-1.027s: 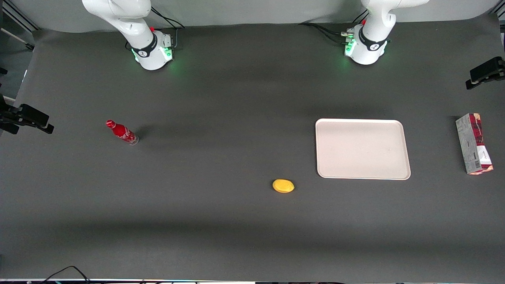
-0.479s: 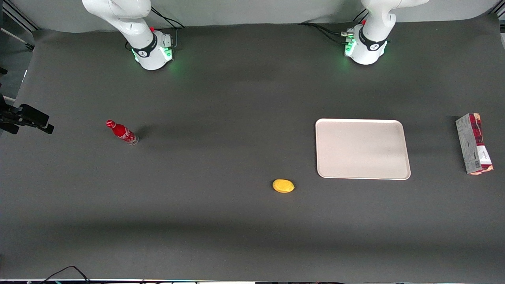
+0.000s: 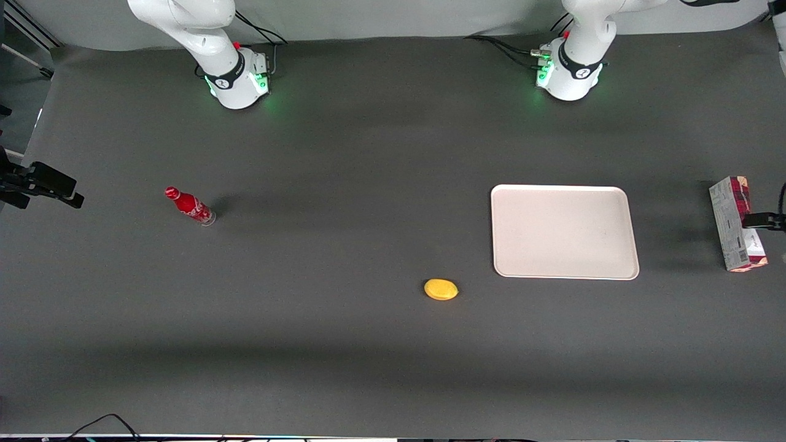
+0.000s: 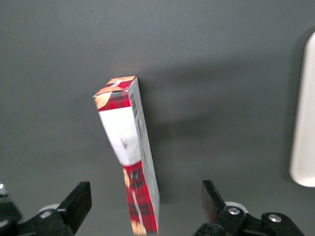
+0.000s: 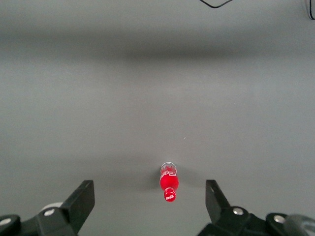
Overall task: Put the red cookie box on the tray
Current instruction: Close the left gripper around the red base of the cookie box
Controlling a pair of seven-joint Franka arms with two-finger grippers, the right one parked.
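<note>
The red cookie box (image 3: 734,236) lies on the dark table toward the working arm's end, well apart from the tray (image 3: 564,232). The box runs lengthwise toward the front camera, with its plaid face and grey printed side showing. One black finger (image 3: 762,220) of my left gripper reaches in over the box. In the left wrist view the gripper (image 4: 145,194) is open above the table. The box (image 4: 129,142) lies between its wide-spread fingers, touching neither. The tray's pale rim (image 4: 305,123) shows beside the box.
A small red bottle (image 3: 189,205) stands toward the parked arm's end, also seen in the right wrist view (image 5: 169,183). A yellow oval object (image 3: 441,289) lies nearer the front camera than the tray. The table's end is close to the box.
A second ago my gripper was higher and farther from the front camera. It then left the front view and now shows over the box. The box and tray have not moved.
</note>
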